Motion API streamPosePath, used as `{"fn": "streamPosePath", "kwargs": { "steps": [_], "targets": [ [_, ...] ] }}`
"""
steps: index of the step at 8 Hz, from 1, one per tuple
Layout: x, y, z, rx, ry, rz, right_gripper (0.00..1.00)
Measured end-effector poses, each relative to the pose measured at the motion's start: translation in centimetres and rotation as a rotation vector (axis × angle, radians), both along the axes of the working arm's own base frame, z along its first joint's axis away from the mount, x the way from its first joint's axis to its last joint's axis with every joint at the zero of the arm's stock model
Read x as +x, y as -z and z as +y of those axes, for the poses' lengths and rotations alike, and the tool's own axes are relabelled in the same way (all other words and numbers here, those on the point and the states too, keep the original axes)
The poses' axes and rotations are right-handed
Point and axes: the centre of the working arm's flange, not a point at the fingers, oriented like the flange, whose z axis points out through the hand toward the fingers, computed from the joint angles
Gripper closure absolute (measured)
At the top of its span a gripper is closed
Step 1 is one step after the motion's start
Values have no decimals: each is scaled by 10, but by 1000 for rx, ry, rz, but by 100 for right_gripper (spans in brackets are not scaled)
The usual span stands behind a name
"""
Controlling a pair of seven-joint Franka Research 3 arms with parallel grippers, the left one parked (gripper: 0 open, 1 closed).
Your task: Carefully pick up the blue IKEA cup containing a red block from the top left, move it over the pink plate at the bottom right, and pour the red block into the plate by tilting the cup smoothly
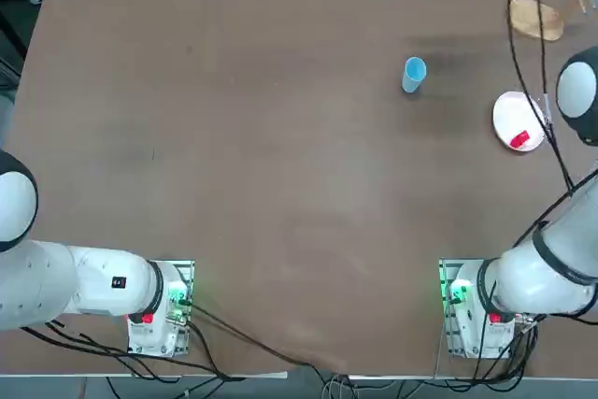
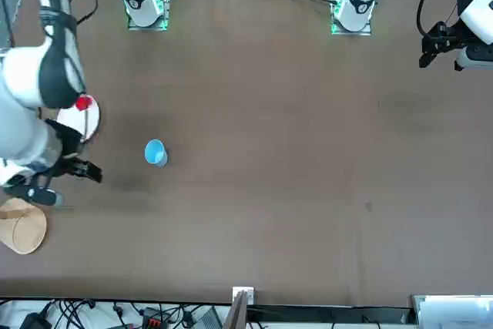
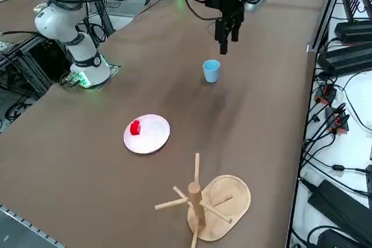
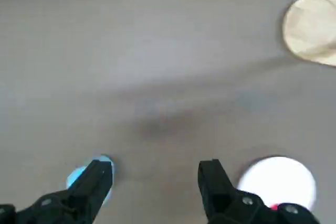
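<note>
1. The right gripper [image 4: 155, 182] is hanging above the table with its fingers spread wide, holding nothing.
2. The blue cup [image 1: 414, 74] is standing upright on the brown table [image 1: 262, 184], apart from the plate.
3. The red block [image 3: 135, 127] is lying on the pale round plate [image 3: 152, 137], so the pour looks finished.
4. Backing off well, I'd say, is lifting straight and clear of the light plastic cup.
5. A wooden peg stand [image 3: 203, 201] is sitting just beyond the plate.
</note>
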Motion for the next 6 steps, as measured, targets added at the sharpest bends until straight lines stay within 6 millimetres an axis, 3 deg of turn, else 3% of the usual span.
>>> {"fn": "streamPosePath", "kwargs": {
  "steps": [2, 3, 6],
  "targets": [
    [-29, -40, -38, 24, 36, 46, 0],
    [-47, -60, -46, 41, 60, 68, 0],
    [-86, -101, -39, 85, 176, 81, 0]
  ]
}}
